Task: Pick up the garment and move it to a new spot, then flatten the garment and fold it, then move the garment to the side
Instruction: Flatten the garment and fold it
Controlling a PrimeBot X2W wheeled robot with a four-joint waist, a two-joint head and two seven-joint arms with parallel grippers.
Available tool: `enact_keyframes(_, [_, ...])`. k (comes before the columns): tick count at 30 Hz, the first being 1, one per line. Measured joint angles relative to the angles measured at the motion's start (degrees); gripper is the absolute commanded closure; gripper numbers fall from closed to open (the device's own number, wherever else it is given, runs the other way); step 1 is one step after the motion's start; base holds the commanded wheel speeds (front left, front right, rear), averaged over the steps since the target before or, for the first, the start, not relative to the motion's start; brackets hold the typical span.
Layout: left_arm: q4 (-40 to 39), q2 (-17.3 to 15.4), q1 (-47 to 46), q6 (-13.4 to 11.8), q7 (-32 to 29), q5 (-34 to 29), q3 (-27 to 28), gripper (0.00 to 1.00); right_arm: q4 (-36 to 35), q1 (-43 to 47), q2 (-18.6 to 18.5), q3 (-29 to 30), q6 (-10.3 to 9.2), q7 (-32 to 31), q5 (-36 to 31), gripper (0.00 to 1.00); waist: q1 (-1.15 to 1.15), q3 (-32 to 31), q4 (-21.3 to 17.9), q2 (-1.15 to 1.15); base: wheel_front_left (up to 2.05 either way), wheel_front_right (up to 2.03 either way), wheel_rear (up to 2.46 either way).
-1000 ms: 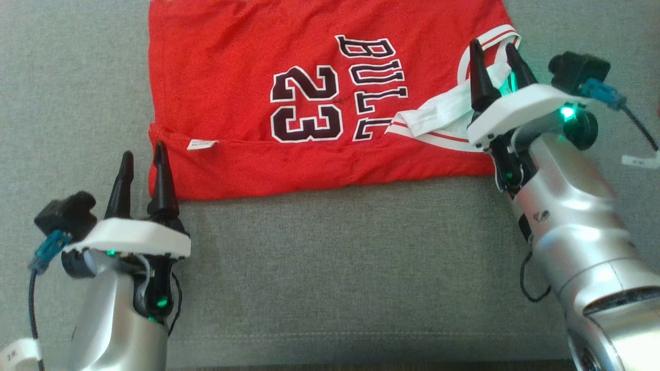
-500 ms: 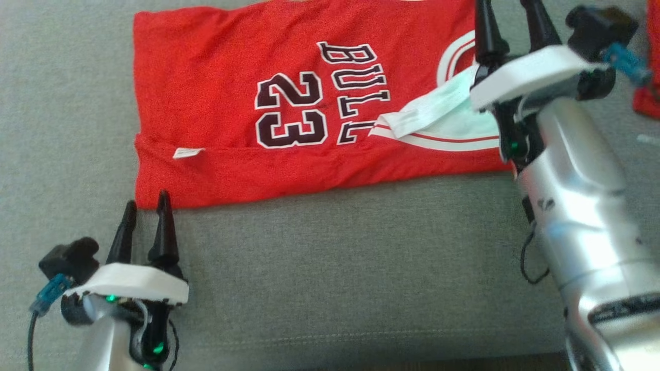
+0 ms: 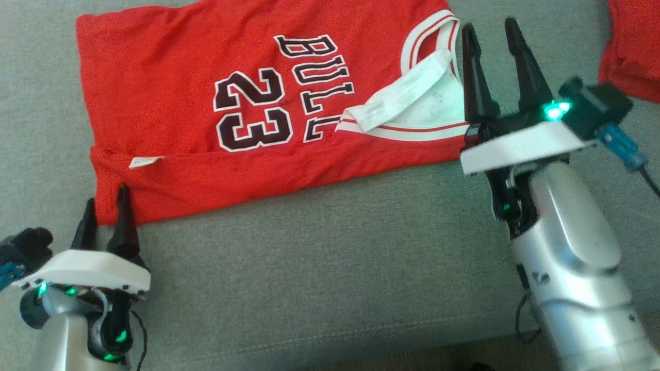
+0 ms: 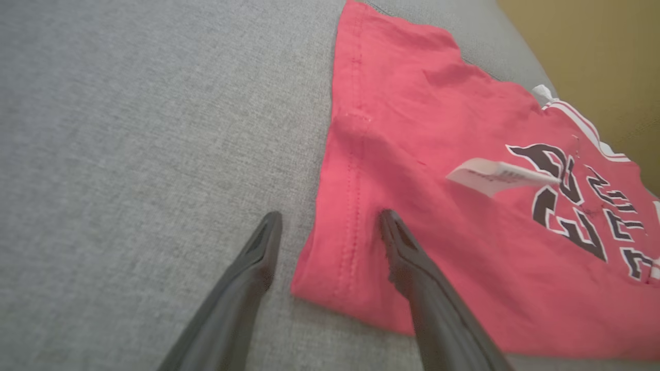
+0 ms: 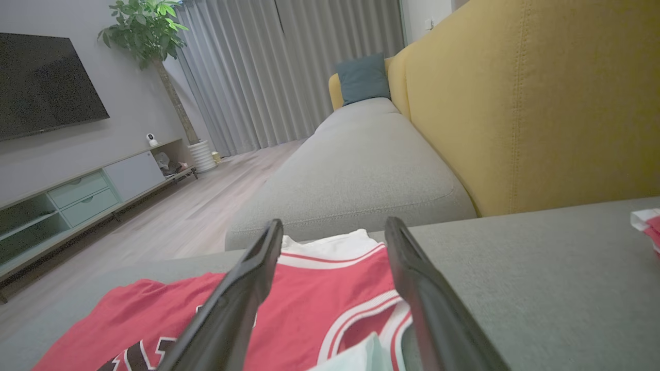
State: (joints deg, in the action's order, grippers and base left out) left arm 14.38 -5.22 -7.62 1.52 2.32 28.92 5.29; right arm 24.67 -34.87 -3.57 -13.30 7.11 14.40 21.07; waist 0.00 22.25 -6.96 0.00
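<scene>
Your L gripper (image 3: pixel 106 196) is spread wide at the jersey (image 3: pixel 180 77) hem corner; R gripper (image 3: pixel 489 24) wide too, empty, by its striped trim.

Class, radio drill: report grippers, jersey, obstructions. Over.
Left gripper open, straddling jersey corner. Right gripper open by collar. Jersey partly folded on sofa. Red cloth lies apart.

The garment (image 3: pixel 170 93) is running off the head view at 12 o'clock, white lining (image 3: pixel 407 100) covering its last letter. A red cloth (image 3: pixel 631 56) is being cropped at 2 o'clock.
</scene>
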Motion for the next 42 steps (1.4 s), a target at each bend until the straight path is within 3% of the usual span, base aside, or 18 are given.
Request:
enact_keyframes(3, [-0.62,-0.25,0.00,-0.76,-1.76,0.00,0.40,0.03,-2.68,3.22,-0.01,0.11,0.00,0.02,-0.49,0.00,0.00,0.17,-0.75,0.00,0.00,0.00,0.00])
enact_keyframes(4, [-0.87,-0.32,0.07,-1.15,-2.31,0.02,0.46,0.18,-3.47,4.23,0.00,0.15,0.00,0.07,-0.53,0.00,0.00,0.14,-0.91,0.00,0.00,0.00,0.00])
enact_keyframes(5, [-1.10,-0.44,0.17,-1.49,-2.98,0.18,0.53,0.47,-3.98,5.12,0.01,0.25,0.00,0.07,-0.88,0.00,0.00,0.04,-1.00,0.00,0.00,0.00,0.00])
enact_keyframes(6, [-1.26,-0.55,0.32,-1.63,-3.72,0.33,0.52,0.54,-4.26,5.99,0.01,0.40,0.00,0.07,-1.34,0.00,0.00,-0.11,-1.06,0.00,0.00,0.00,0.00])
enact_keyframes(8, [-2.49,-0.67,1.08,-1.99,-5.79,0.48,0.11,0.58,-4.64,8.69,0.03,1.01,0.00,-0.41,-2.82,0.00,0.00,-0.70,-1.06,0.00,0.00,0.00,0.00])
enact_keyframes(12, [-4.17,-0.73,2.94,-2.10,-7.00,0.49,-0.67,0.52,-4.63,11.36,0.08,1.65,0.00,-2.09,-3.18,0.00,0.00,-1.23,-0.93,0.00,0.00,0.00,0.00])
enact_keyframes(13, [-4.77,-0.70,3.53,-2.11,-7.45,0.49,-0.83,0.55,-4.52,12.09,0.09,1.98,0.00,-2.59,-3.48,0.00,0.00,-1.37,-0.87,0.00,0.00,0.00,0.00])
enact_keyframes(16, [-5.53,-0.69,4.59,-2.12,-8.29,0.51,-1.09,1.00,-2.91,12.92,0.10,3.03,0.00,-4.21,-4.14,0.00,0.00,-1.70,-0.65,0.00,0.00,0.00,0.00])
enact_keyframes(21, [-5.44,-0.48,4.98,-2.04,-8.25,1.09,-1.94,1.00,2.45,12.79,0.13,2.82,0.00,-7.42,-4.34,0.00,0.00,-2.19,-0.33,0.00,0.00,0.00,0.00])
enact_keyframes(39, [-7.03,0.03,5.09,-1.51,-5.23,1.08,-3.65,1.00,19.75,5.28,0.14,5.27,0.00,-6.82,-4.53,0.00,0.00,-3.66,2.80,0.00,0.00,0.00,0.00])
enact_keyframes(40, [-7.16,0.03,5.10,-1.51,-5.21,1.08,-3.82,1.00,20.20,4.83,0.09,4.55,0.00,-6.83,-3.54,0.09,0.00,-3.75,2.89,0.00,0.00,0.00,0.00])
enact_keyframes(41, [-7.36,0.04,5.11,-1.51,-5.13,1.08,-4.05,1.00,20.49,4.58,0.05,3.85,0.00,-6.82,-2.40,0.40,0.00,-3.84,2.96,0.00,0.00,0.00,0.00])
enact_keyframes(42, [-7.51,0.05,5.12,-1.51,-4.94,1.08,-4.22,1.00,20.71,4.45,0.05,3.09,0.00,-6.81,-1.42,0.64,0.00,-3.94,2.98,0.00,0.00,0.00,0.00])
